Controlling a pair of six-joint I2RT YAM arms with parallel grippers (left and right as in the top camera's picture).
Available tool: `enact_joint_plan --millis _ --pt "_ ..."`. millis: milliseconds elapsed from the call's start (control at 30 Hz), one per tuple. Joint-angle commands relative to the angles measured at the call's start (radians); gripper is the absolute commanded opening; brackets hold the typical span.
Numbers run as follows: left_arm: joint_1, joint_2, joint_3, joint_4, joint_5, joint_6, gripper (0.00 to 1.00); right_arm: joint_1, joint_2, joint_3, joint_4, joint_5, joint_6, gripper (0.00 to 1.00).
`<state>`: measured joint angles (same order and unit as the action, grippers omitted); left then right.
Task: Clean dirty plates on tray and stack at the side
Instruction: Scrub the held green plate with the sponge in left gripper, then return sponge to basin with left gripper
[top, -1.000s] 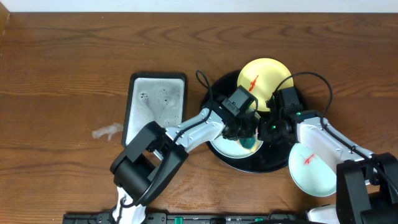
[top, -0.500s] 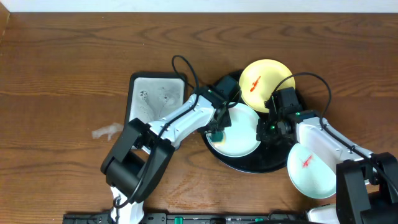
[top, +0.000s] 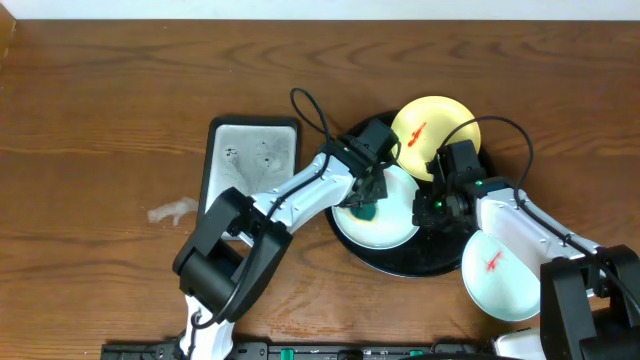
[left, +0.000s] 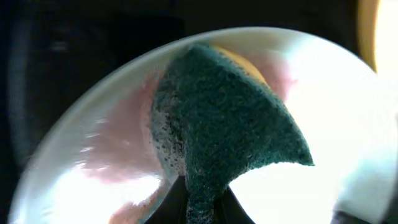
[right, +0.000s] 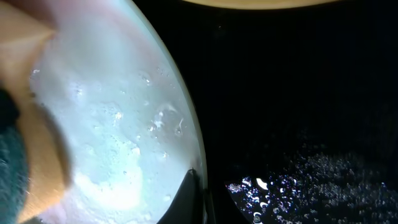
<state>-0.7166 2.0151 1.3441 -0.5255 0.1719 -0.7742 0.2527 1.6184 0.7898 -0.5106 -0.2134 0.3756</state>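
Your left arm (top: 300, 195) reaches from lower left toward frame centre, left gripper (top: 368, 207) clamped on a sponge (left: 230, 118). Your right arm (top: 520, 225) bends in from lower right, right gripper (top: 424, 208) closed.

- The left third of the table (top: 100, 120) is open wood; only a small clear scrap (top: 173, 212) lies there, near the soapy tray (top: 250, 150).
- The left arm (top: 300, 195) slants across the gap between the soapy tray and the black tray (top: 400, 268).
- Over the black tray room is tight: the left gripper (top: 368, 203) clamping a sponge (left: 230, 124) and the right gripper (top: 425, 208) crowd the soapy mint-blue plate (top: 385, 232), with the yellow plate (top: 440, 118) at the far rim.
- Cable loops (top: 310, 110) stand above both wrists.
- The second mint-blue plate (top: 495, 285) and the right arm (top: 515, 225) fill the near right corner.
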Motion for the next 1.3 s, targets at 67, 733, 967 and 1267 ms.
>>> enact_joint_plan --millis 67,733,967,1267 --pt "-0.088 0.106 -0.02 0.048 0.209 -0.032 0.07 -0.005 0.02 -0.019 -0.018 0.067 -0.017 0.01" --pt "-0.111 0.111 -0.019 -0.013 0.121 0.066 0.07 -0.005 0.02 -0.019 -0.032 0.067 -0.017 0.01" --pt "-0.037 0.093 0.014 -0.3 -0.247 0.055 0.07 -0.005 0.02 -0.019 -0.031 0.067 -0.017 0.01" --pt "0.015 -0.038 0.123 -0.356 -0.352 0.056 0.07 -0.005 0.02 -0.019 -0.033 0.067 -0.017 0.01"
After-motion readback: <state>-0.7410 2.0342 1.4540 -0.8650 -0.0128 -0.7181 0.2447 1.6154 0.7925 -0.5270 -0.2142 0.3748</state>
